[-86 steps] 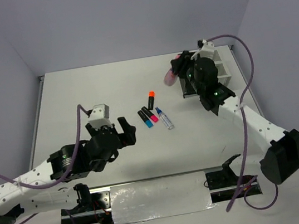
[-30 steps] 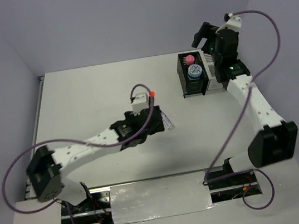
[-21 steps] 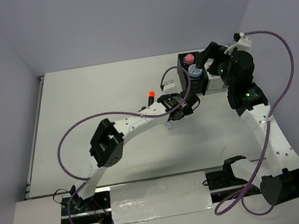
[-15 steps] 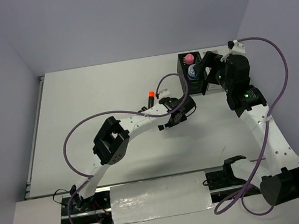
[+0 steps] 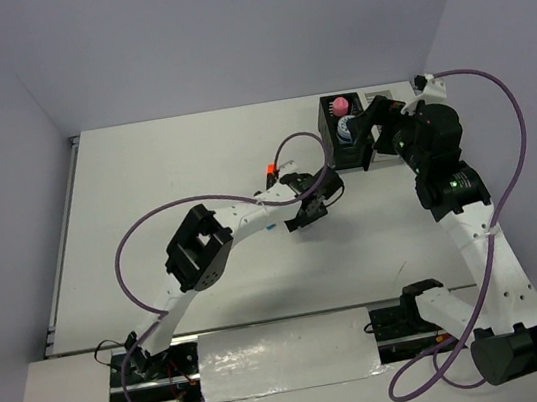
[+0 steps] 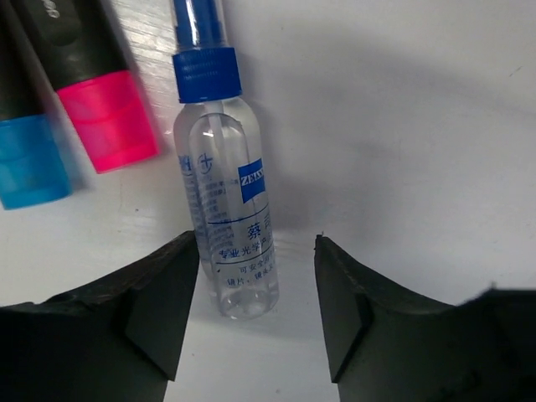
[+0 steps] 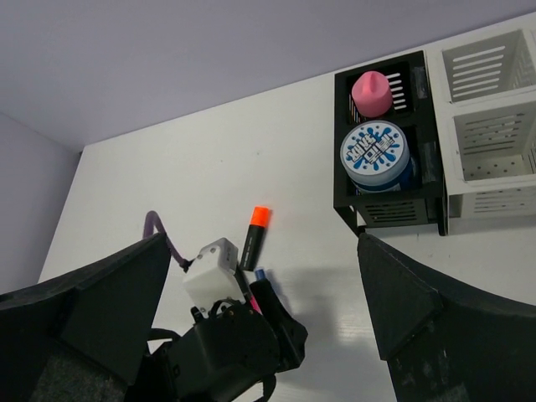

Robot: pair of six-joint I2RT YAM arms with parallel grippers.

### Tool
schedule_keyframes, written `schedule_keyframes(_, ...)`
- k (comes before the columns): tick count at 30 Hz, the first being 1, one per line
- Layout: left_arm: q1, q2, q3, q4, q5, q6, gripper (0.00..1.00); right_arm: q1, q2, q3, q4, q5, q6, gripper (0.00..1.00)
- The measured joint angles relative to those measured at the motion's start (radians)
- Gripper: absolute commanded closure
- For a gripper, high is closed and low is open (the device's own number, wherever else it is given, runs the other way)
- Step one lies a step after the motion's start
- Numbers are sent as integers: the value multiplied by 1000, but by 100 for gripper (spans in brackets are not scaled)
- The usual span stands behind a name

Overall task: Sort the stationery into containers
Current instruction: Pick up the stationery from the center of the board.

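White table (image 5: 144, 179): my left gripper (image 6: 255, 276) narrowing on the spray bottle (image 6: 234, 218)
Its jaws have come in from full width and stand either side of the bottle's base, not yet squeezing; pickup seems near. My right gripper (image 7: 264, 243) waits wide open, empty, near the black box (image 7: 389, 213). From above, my wrist hides the bottle.

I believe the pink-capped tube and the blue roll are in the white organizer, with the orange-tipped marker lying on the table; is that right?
Not quite: the right wrist view shows the pink-capped tube and the blue roll in the black organizer, not the white organizer. The orange-tipped marker does lie on the table.
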Motion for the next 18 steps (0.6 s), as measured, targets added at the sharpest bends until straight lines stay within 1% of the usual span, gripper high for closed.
schedule_keyframes(1, 0, 3, -6, 9, 8, 8, 33, 0, 0, 0, 0, -1, 0, 0)
schedule_keyframes(2, 0, 7, -10, 17, 16, 17, 41, 0, 0, 0, 0, -1, 0, 0)
schedule_keyframes(4, 0, 11, -16, 31, 21, 21, 53, 0, 0, 0, 0, -1, 0, 0)
schedule_keyframes(5, 0, 11, -16, 41, 29, 29, 68, 0, 0, 0, 0, -2, 0, 0)
schedule_keyframes(6, 0, 11, -16, 52, 36, 36, 77, 0, 0, 0, 0, -3, 0, 0)
schedule_keyframes(7, 0, 11, -16, 66, 49, 49, 90, 0, 0, 0, 0, -4, -1, 0)
schedule_keyframes(8, 0, 12, -16, 78, 59, 51, 100, 0, 1, 0, 0, -6, -1, 0)
schedule_keyframes(12, -3, 0, -37, 121, 79, 102, 100, -27, 15, 0, -2, -40, 1, 0)
schedule_keyframes(14, -9, -50, -132, 199, 84, 161, 100, -73, 25, -2, -1, -87, 16, 0)
schedule_keyframes(15, -18, -113, -225, 253, 86, 174, 100, -87, 25, -7, 2, -106, 26, 0)
schedule_keyframes(16, -30, -199, -367, 377, 89, 240, 100, -103, 21, -22, 18, -130, 46, 0)
schedule_keyframes(18, -59, -393, -614, 556, 110, 352, 100, -100, 10, -63, 60, -190, 83, 0)
